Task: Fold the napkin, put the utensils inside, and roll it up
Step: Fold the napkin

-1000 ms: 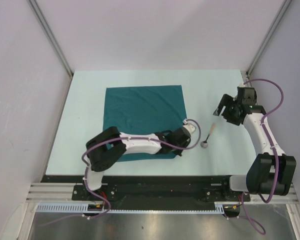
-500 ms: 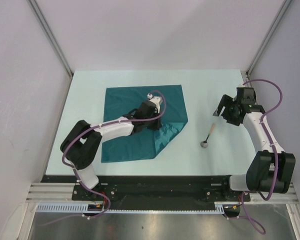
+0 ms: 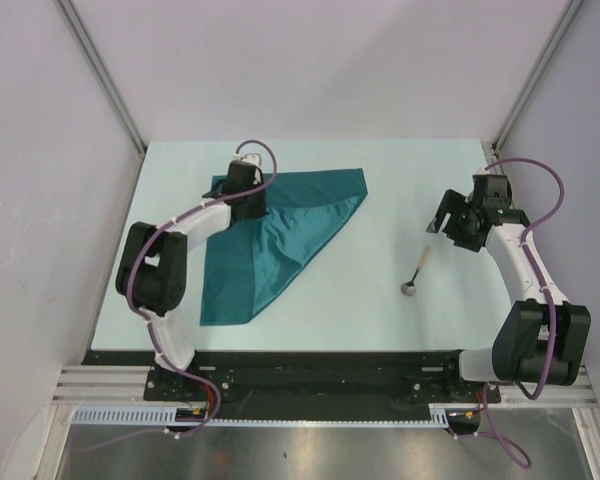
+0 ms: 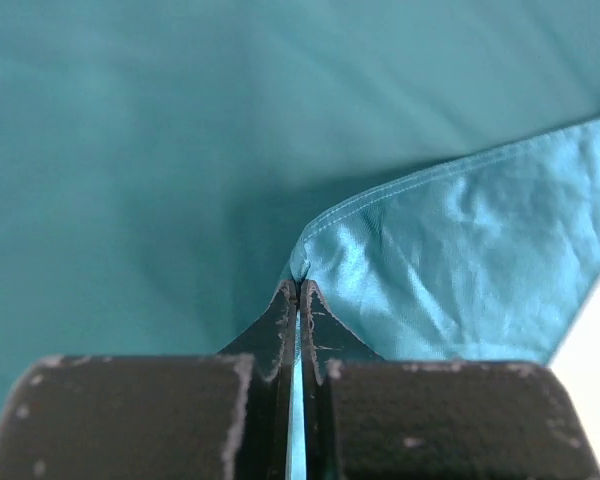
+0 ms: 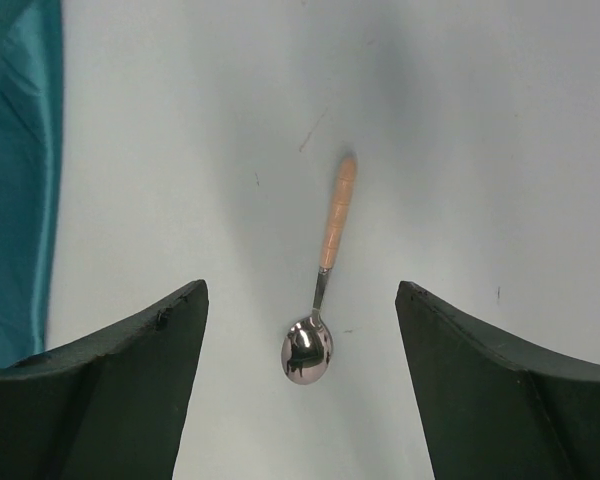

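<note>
The teal napkin [image 3: 280, 235] is being folded on the diagonal into a triangle, its shiny underside up along the fold [image 4: 460, 260]. My left gripper [image 3: 252, 200] is over the cloth's far left part, shut on a pinched corner of the napkin [image 4: 299, 285]. The spoon [image 3: 416, 272], with a grey bowl and a tan handle, lies on the table to the right of the cloth. My right gripper [image 3: 442, 225] hovers open just beyond it. In the right wrist view the spoon [image 5: 322, 290] lies between the spread fingers [image 5: 130, 380], touching neither.
The pale table [image 3: 430, 170] is bounded by lilac walls at the left, back and right. A strip of the napkin [image 5: 15, 180] shows at the left edge of the right wrist view. The arm bases stand at the near edge.
My left gripper has carried the napkin's near right corner across towards the far left, folding the square into a triangle. The right arm and the spoon have stayed put.
</note>
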Robot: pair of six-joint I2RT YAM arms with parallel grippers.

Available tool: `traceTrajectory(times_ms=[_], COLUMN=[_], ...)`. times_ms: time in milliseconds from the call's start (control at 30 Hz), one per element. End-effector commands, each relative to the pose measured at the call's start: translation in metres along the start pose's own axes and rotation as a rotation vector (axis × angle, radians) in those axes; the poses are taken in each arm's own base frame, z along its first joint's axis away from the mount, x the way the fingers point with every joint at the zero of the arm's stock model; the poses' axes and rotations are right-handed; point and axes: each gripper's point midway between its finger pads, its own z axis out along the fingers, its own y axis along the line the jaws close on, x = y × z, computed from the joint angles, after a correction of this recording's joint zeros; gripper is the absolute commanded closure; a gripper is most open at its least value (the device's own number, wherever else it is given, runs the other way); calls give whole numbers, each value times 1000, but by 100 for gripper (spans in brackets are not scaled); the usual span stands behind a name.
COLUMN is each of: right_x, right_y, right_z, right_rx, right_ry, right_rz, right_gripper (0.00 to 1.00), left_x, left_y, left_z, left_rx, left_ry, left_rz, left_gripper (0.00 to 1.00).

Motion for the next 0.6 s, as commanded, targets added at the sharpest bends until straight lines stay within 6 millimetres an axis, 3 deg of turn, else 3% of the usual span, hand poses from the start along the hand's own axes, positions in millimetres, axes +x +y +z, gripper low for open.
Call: traceTrajectory(times_ms=[0,67,100,167,200,267,333,567], right_x=[-18,-18,-18,-19,-19,-20,-19,-20], right_y=[3,3,4,4,4,4,3,2], right_z=[-6,-5,-5,-4,-4,-3,-2,0], right_rx=[-3,-2,-4,-3,-3,0,2,11], right_ry=[-42,-39,-40,-38,-38,-39,-32,-27], right_rz=[-17,-16,-18,-18,-19,-19,-20,-22], right_gripper=[19,19,19,19,19,19,18,19], left_x=[-41,-49,-69,-72,-87,-87,-101,-107], left_y=[48,60,66,78,83,95,105,128], left_z=[9,11,11,21,20,32,32,47], left_rx=[-144,-176,-197,-224,-242,-269,-294,-324], left_ry=[-38,-31,-63,-45,-61,-35,-38,-24], left_rz=[15,23,16,26,25,40,40,25], left_gripper=[100,100,100,100,100,100,100,100])
